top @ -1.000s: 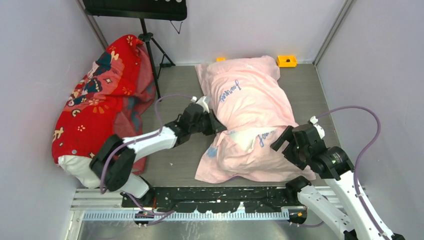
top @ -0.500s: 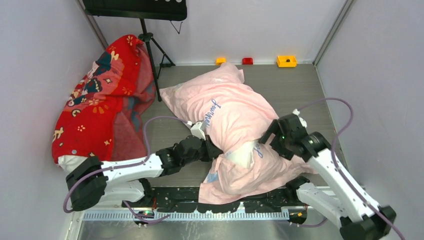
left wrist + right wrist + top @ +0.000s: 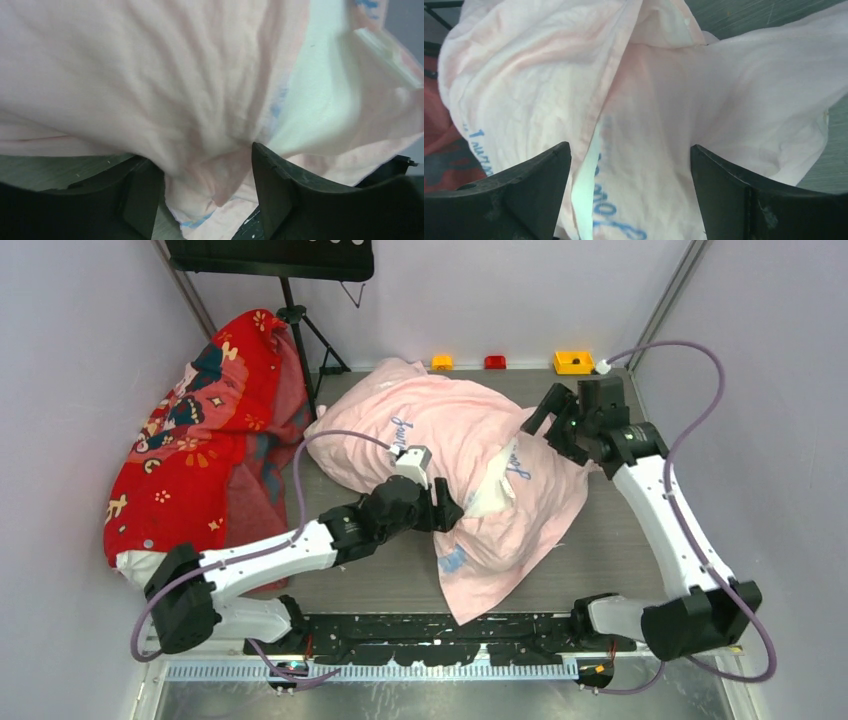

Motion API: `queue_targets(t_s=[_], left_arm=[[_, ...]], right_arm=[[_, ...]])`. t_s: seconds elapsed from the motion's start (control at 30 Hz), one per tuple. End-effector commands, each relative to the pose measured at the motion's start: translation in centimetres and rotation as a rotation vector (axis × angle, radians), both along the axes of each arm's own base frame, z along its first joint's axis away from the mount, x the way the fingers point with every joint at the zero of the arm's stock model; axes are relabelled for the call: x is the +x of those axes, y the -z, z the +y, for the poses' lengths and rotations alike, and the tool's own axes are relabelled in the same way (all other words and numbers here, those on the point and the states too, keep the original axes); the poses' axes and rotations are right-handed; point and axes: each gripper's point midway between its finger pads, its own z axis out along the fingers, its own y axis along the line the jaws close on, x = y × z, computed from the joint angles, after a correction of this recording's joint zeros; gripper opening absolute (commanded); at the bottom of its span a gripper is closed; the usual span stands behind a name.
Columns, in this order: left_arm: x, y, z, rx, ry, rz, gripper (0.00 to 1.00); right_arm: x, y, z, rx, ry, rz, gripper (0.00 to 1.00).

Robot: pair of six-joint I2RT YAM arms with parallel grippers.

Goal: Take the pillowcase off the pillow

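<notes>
The pale pink pillowcase (image 3: pixel 440 425) with blue lettering lies crumpled across the middle of the table, its loose end trailing toward the near edge. A white patch of the pillow (image 3: pixel 487 495) shows at the case's opening; the rest is hidden inside. My left gripper (image 3: pixel 447 512) sits at the near side of the bundle. In the left wrist view its jaws (image 3: pixel 200 160) stand apart, with a fold of the pillowcase (image 3: pixel 150 75) hanging loosely between them. My right gripper (image 3: pixel 548 425) is open, above the far right side of the pillowcase (image 3: pixel 724 100), nothing between its fingers (image 3: pixel 629 149).
A pillow in a red cartoon case (image 3: pixel 195 450) leans against the left wall. A black tripod stand (image 3: pixel 300 350) is at the back left. Small orange (image 3: pixel 441 362), red (image 3: pixel 494 362) and yellow (image 3: pixel 573 362) blocks line the back wall. Grey walls close in both sides.
The cased pillow has swung toward the back left. My right arm has reached out to the back right. My left gripper's jaws have parted, loosening their pinch on the fabric.
</notes>
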Motion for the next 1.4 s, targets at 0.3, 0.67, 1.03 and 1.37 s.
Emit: queue_targets(t_s=[0.3,0.67,1.03,1.37], left_arm=[[-1.7,-7.6,4.1,0.215,0.062,-0.049,0.73],[0.0,-10.6,-0.3,0.362,0.232,-0.202,0.76],[-0.7,-9.2,-7.0,0.389,0.381,-0.182,0.76],[-2.4,-8.3,-11.2,0.382,0.473,-0.167,0.74]], right_arm=[[-14.1,-3.0,-3.0,-0.042,-0.042,-0.02,0.92],[-12.9,0.3,2.6,0.192,-0.141,0.043,0.85],[-14.1,5.3,0.1,0.027,-0.056,0.127,0.71],[-17.6,7.9,-2.0,0.049,0.044,0.098,0.27]])
